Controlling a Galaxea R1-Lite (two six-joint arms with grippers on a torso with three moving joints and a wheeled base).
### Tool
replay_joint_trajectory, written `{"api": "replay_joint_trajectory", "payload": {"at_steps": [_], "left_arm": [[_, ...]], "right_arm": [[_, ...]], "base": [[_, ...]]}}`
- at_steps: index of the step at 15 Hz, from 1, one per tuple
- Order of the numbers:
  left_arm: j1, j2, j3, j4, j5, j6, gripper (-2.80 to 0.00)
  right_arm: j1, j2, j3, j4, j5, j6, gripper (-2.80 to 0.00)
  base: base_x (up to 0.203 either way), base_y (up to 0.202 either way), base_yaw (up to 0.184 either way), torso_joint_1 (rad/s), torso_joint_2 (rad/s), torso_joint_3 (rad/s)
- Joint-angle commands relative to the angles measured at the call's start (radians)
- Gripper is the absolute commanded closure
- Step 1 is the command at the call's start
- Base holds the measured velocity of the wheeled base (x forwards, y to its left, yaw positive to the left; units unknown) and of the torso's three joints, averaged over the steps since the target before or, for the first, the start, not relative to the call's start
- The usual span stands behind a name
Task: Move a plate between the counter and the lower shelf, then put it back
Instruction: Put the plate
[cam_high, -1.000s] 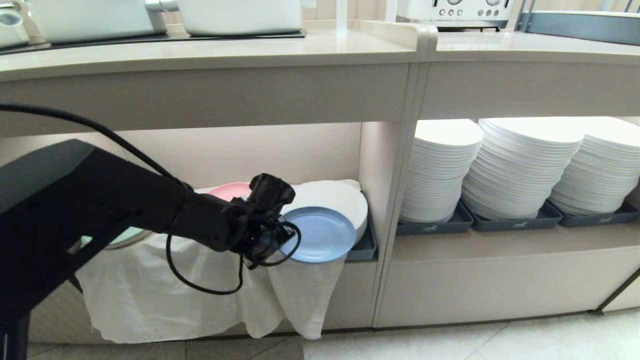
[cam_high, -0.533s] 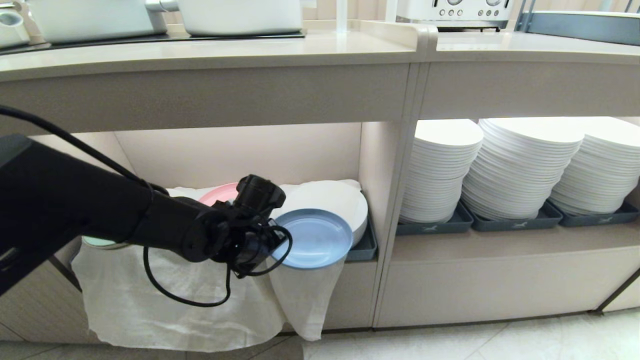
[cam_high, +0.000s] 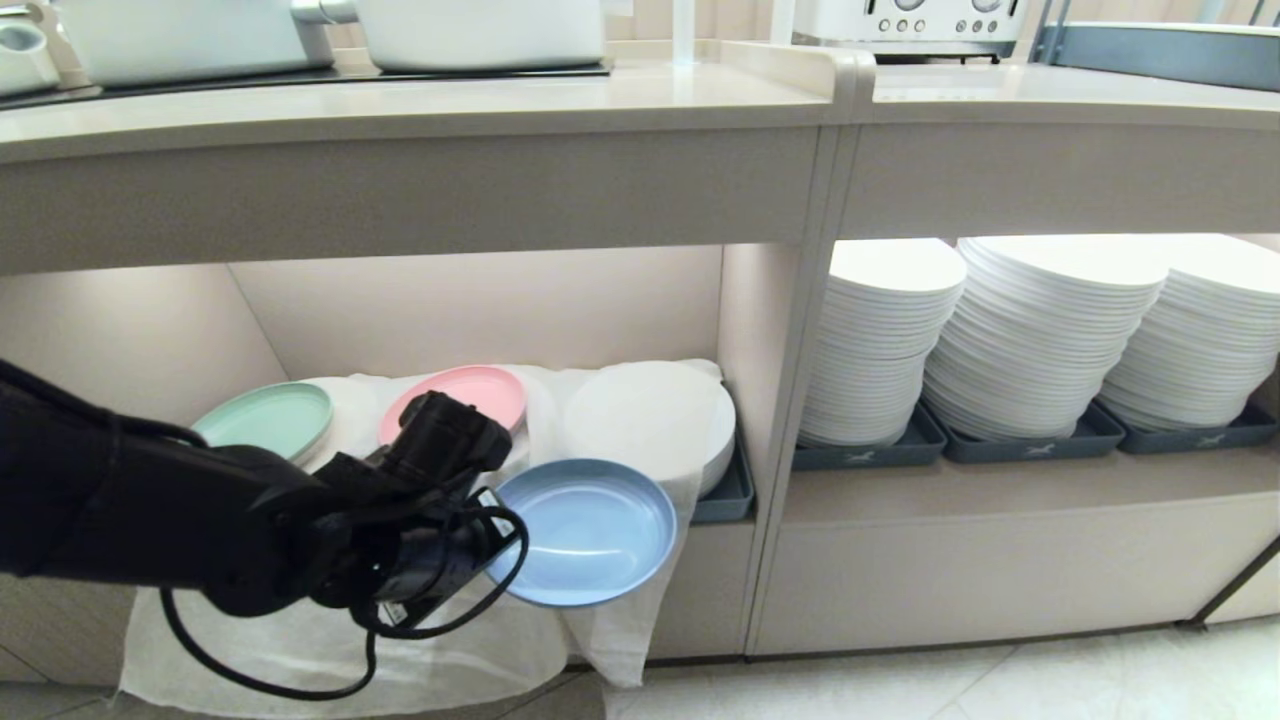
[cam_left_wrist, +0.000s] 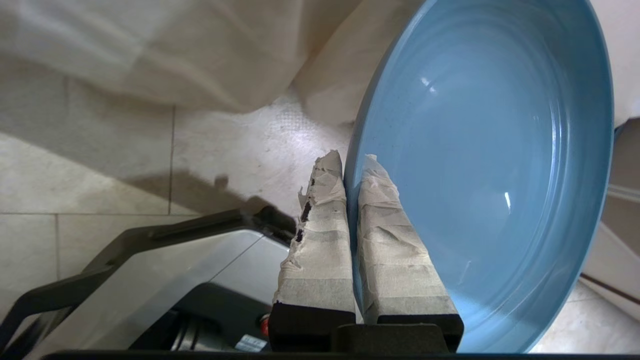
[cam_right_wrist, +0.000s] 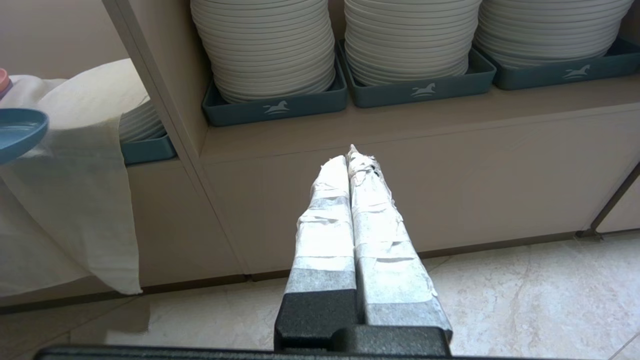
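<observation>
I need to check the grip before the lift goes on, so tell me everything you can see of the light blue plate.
The round, light blue, glossy plastic-looking plate has a shallow raised rim and faint concentric rings inside. It looks empty and whole. The left gripper is shut on its rim, taped fingers either side. It hangs roughly level in front of the lower shelf, before the draped white cloth, resting on nothing.

Head camera faces shelving; wrist cameras share the plate.

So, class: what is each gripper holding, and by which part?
The left gripper pinches the light blue plate by its rim. The right gripper is shut on nothing.
</observation>
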Motion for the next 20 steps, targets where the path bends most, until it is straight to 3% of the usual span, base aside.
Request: {"api": "replay_joint_trajectory", "payload": {"at_steps": [1, 10, 14, 20], "left_arm": [[0.0, -0.099, 0.073, 0.002, 0.002, -0.002, 0.0], [-0.033, -0.361, 0.305, 0.004, -0.002, 0.033, 0.0], [-0.039, -0.488, 0.411, 0.006, -0.022, 0.11, 0.0], [-0.039, -0.627, 0.493, 0.049, -0.028, 0.153, 0.0]], "right_arm": [[0.001, 0.0, 0.0, 0.0, 0.0, 0.0, 0.0], [0.0, 0.0, 0.0, 0.0, 0.0, 0.0, 0.0], [0.0, 0.0, 0.0, 0.0, 0.0, 0.0, 0.0], [0.0, 0.0, 0.0, 0.0, 0.0, 0.0, 0.0]], "base": [[0.0, 0.0, 0.0, 0.0, 0.0, 0.0], [0.0, 0.0, 0.0, 0.0, 0.0, 0.0], [0.0, 0.0, 0.0, 0.0, 0.0, 0.0], [0.0, 0.0, 0.0, 0.0, 0.0, 0.0]]}}
